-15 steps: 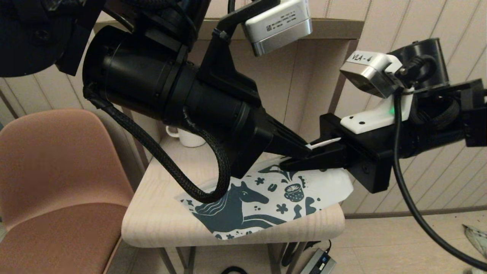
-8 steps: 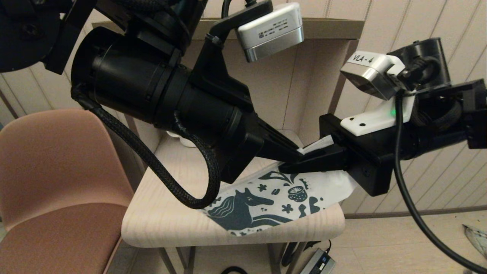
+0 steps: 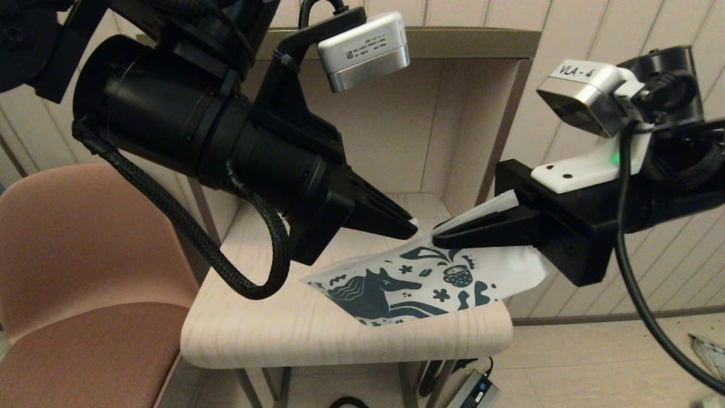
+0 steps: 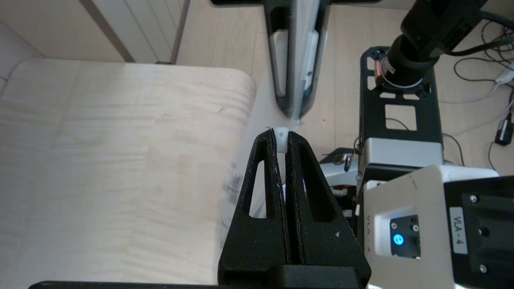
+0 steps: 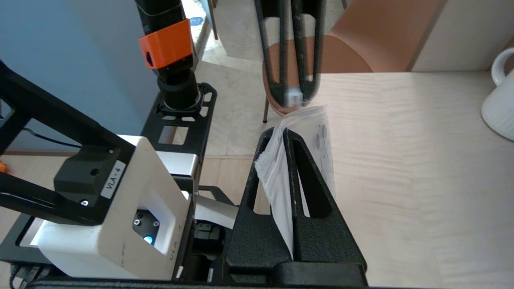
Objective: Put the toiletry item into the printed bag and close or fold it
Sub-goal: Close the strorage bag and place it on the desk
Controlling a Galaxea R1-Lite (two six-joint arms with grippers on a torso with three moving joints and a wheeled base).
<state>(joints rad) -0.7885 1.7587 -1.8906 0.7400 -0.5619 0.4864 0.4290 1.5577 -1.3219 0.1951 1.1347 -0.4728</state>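
The right gripper (image 3: 439, 239) is clamped on the white top strip of the printed bag (image 3: 422, 277) – it holds that edge lifted above the pale wooden table (image 3: 294, 328), lower corner resting there. Facing it, the left gripper (image 3: 412, 229) pinches a small white tab (image 4: 282, 134) – seemingly the zip pull.

printed bag (image 3: 430, 277): white, with dark teal horse and small doodles
table (image 3: 272, 328): pale wood grain
chair (image 3: 85, 272): dusty pink-brown
mug (image 5: 500, 106): white
left gripper (image 3: 412, 229): black
right gripper (image 3: 439, 241): black
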